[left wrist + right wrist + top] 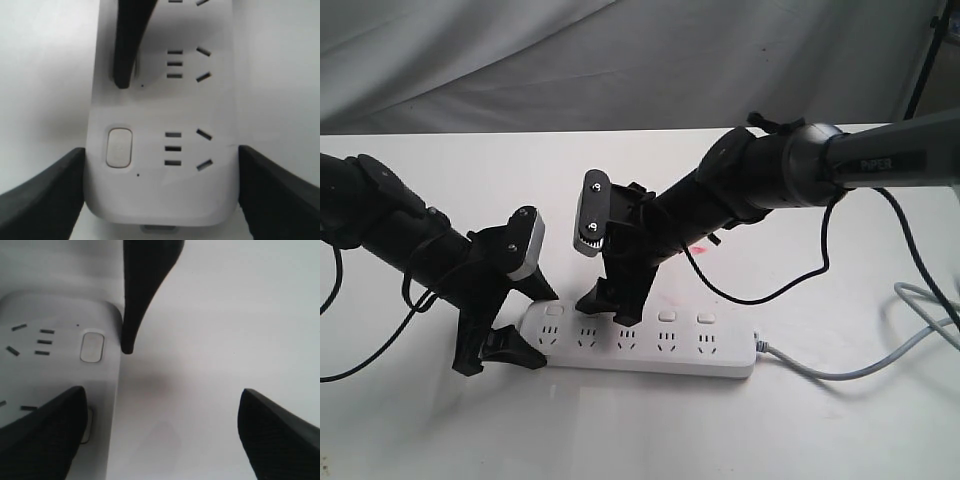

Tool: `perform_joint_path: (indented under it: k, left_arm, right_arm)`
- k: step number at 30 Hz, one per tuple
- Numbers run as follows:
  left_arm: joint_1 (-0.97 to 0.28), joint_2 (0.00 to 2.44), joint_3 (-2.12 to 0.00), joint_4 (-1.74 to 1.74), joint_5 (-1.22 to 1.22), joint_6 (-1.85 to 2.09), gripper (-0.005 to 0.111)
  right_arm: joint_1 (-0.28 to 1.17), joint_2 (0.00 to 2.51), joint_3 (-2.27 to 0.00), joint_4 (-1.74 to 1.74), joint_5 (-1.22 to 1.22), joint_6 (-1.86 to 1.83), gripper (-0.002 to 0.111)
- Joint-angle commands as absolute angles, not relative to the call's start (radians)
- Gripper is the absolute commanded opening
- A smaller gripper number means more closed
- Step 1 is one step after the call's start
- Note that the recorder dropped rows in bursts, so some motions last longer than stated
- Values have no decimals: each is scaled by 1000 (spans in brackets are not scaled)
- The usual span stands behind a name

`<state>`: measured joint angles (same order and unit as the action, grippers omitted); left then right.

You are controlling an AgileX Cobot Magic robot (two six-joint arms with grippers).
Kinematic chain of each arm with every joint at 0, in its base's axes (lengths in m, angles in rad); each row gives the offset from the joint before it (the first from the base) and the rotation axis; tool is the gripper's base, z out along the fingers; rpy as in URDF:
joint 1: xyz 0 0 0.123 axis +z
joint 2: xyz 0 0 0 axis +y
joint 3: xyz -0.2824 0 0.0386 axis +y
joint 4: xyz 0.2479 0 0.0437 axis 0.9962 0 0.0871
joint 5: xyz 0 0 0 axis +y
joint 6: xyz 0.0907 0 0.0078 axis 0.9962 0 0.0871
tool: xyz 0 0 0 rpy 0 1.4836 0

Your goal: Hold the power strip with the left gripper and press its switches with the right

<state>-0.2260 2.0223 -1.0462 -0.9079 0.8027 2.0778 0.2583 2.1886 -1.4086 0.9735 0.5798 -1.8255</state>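
Observation:
The white power strip (650, 348) lies flat on the table, its grey cable (820, 372) running off to the right. My left gripper (515, 335) is shut on the strip's left end; in the left wrist view its black fingers (45, 197) press both long sides of the power strip (160, 115). My right gripper (610, 305) stands open over the switches. One of its fingertips (122, 77) rests on the second switch from the left end, and the other hangs over bare table. The end switch (119, 147) and two right-hand switches (667, 316) show uncovered.
The white table (770, 250) spreads around the strip, with a grey cloth backdrop (620, 60) behind it. Loose grey cable (930, 310) loops at the right edge. A black stand leg (925, 60) rises at the far right.

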Motion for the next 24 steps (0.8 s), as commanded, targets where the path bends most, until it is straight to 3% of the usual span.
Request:
perform_joint_path:
  k: [1, 24]
  left_arm:
    - [-231, 2025, -1050, -905, 809, 2079, 6]
    - [-231, 2025, -1050, -905, 809, 2079, 6]
  right_arm:
    - [260, 2205, -1393, 938, 563, -1846, 76]
    - [255, 2087, -1393, 984, 614, -1804, 76]
